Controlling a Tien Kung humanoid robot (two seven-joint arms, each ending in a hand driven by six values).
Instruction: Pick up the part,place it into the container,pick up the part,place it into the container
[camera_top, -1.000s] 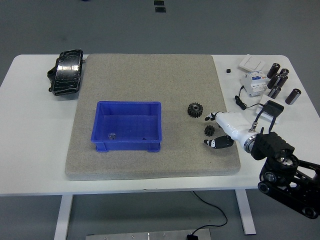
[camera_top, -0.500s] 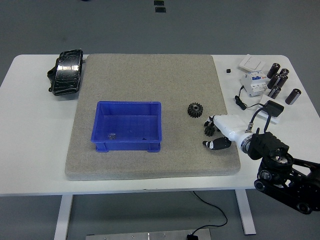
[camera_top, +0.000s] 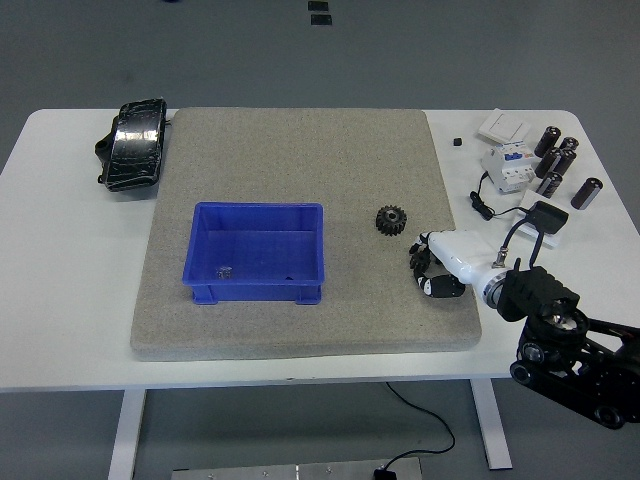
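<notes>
One hand, the right hand (camera_top: 437, 268), has closed its fingers on the small gear (camera_top: 421, 262) that lay free between them a moment ago. One bigger gear (camera_top: 391, 219) lies just beyond on the mat (camera_top: 300, 130). One blue bin (camera_top: 256, 252) stands to the left.

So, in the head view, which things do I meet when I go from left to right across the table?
Black pad → blue container → black gear → right hand → circuit breaker → black cylinders.
</notes>
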